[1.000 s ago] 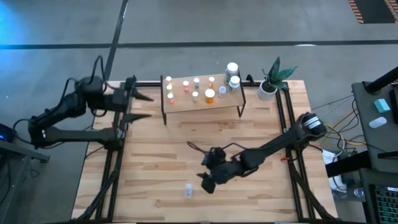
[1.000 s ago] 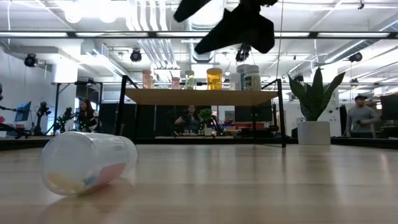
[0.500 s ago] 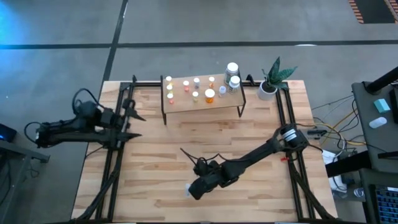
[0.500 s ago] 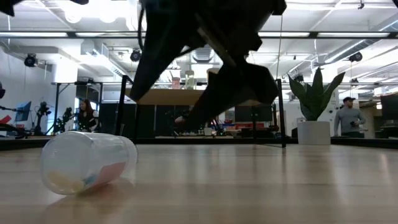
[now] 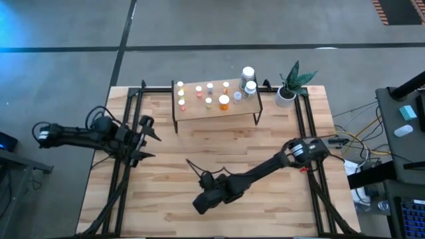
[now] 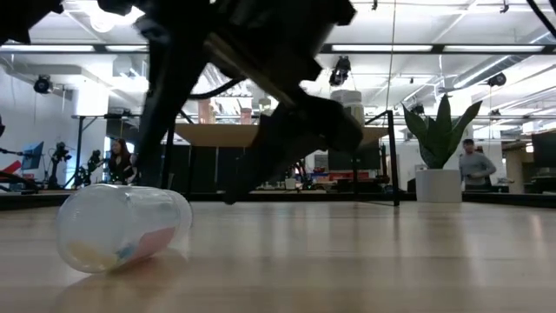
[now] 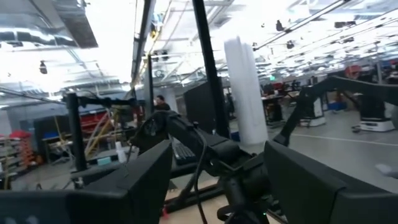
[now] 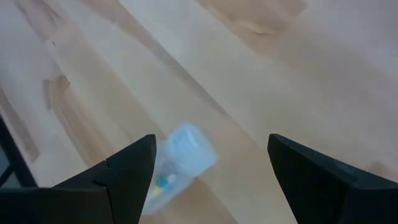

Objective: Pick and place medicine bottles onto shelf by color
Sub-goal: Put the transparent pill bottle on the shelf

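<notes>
A clear-bluish medicine bottle lies on its side on the tabletop near the front edge; the low view shows the same bottle. My right gripper hangs open over it, slanting down, one finger on either side and apart from it. In the high view my right gripper hides the bottle. The shelf stands at the far middle with several small bottles on top. My left gripper waits open at the table's left side.
Two larger white-capped bottles stand at the shelf's right end. A white pot with a green plant sits at the far right corner. Black frame rails run along both table sides. People stand in the room beyond.
My right gripper has gone toward the table's near-left and down, rolling as it went, until it stands over the lying bottle. My left arm has sunk and moved toward the table's near side, still at the left edge. The bottle has stayed where it lay.
</notes>
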Available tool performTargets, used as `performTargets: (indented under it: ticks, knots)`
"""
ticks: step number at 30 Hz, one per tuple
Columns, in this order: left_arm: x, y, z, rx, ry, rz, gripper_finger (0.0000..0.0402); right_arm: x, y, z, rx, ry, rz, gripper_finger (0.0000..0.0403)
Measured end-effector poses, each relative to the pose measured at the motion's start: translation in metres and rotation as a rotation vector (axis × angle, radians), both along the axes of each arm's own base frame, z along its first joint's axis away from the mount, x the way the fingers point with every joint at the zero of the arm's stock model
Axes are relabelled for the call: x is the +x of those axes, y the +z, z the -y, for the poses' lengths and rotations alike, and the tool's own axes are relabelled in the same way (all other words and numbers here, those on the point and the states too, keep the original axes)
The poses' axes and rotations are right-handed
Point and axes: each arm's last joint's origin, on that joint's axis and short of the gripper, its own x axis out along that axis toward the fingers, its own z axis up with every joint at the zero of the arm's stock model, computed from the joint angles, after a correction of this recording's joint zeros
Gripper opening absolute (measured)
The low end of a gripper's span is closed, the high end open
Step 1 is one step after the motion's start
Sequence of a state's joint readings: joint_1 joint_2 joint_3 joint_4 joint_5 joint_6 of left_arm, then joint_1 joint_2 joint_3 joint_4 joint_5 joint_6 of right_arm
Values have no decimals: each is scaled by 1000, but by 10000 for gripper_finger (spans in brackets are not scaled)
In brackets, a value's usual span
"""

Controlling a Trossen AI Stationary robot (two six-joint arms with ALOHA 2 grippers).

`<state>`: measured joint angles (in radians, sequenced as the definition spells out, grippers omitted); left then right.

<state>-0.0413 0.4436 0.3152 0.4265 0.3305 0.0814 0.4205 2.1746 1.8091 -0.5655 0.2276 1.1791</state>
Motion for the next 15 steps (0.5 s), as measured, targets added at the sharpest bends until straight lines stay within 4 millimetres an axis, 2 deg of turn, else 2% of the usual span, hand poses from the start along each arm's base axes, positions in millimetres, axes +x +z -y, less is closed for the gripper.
performTargets:
  ticks: [7, 10, 15]
  knots:
    - [2, -4, 3, -4, -8, -7, 239, 16, -6, -11, -16, 15, -101, 299]
    - [1, -5, 3, -5, -6, -5, 239, 20, -18, -15, 23, 50, -163, 297]
    - [2, -9, 3, -5, -3, -19, 239, 27, -24, -18, 86, 90, -180, 287]
